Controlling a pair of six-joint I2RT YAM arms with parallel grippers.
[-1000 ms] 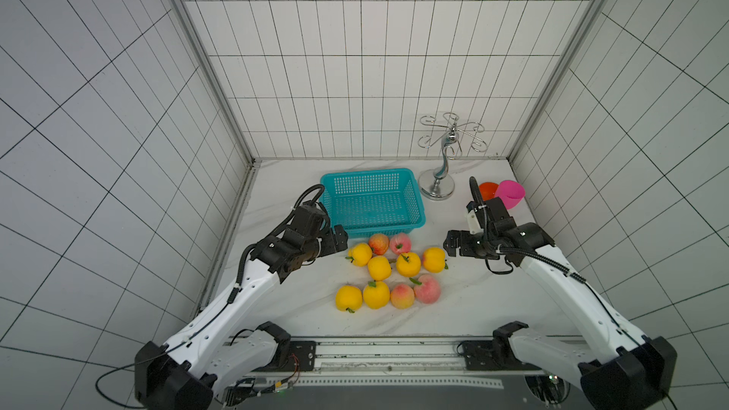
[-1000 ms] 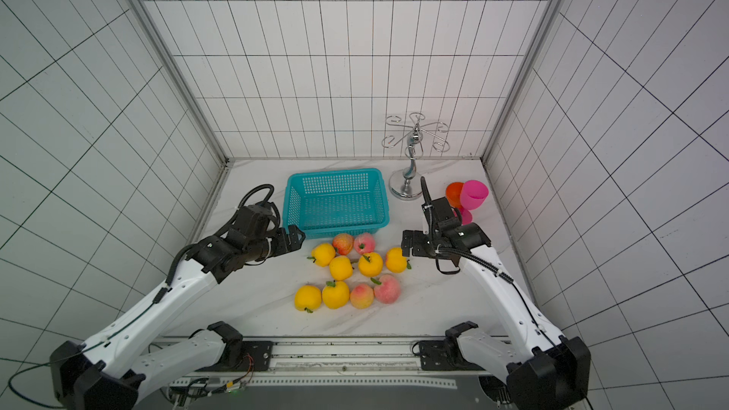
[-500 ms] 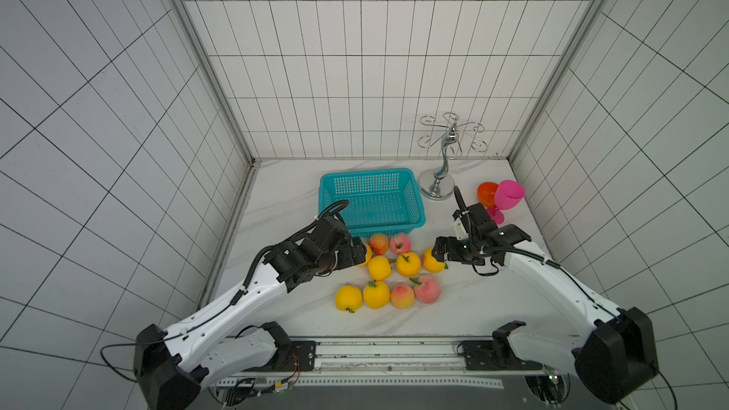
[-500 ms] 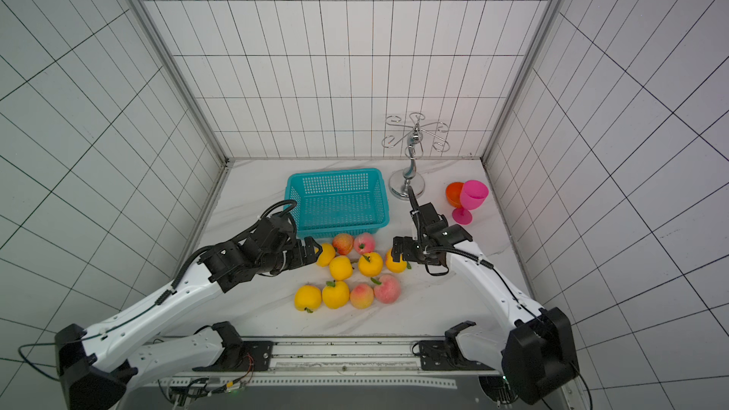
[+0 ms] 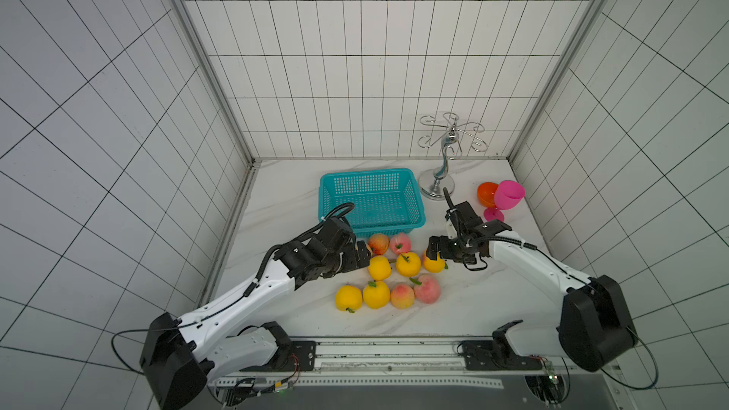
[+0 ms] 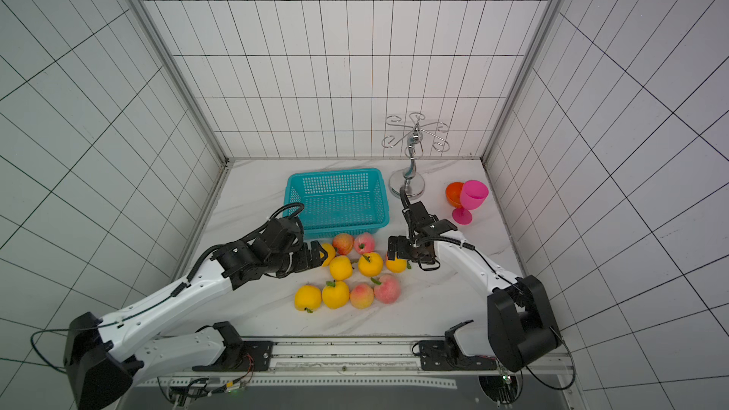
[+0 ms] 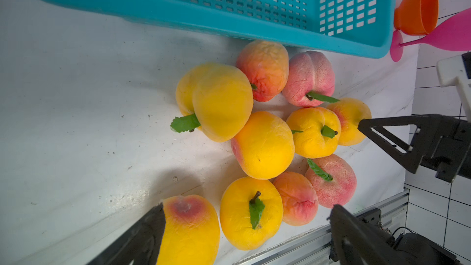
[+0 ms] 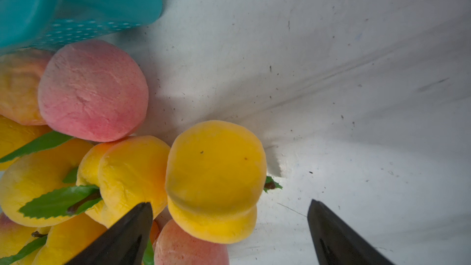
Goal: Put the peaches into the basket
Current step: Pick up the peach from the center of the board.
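bench (image 5: 300,207): basket (image 5: 367,173) upright, mid-rear. left pincer (image 6: 319,256) is spread, low at the left edge of the fruit bunch, gripping nothing. right pincer (image 8: 230,206) is spread too, fingers either side of the rightmost yellow peach (image 8: 216,164), not clamped on it. peaches (image 5: 408,264): all ten on the bench, bunched just in front of the basket, the rear two close against its wall. two goblets (image 5: 509,195) stand further right.
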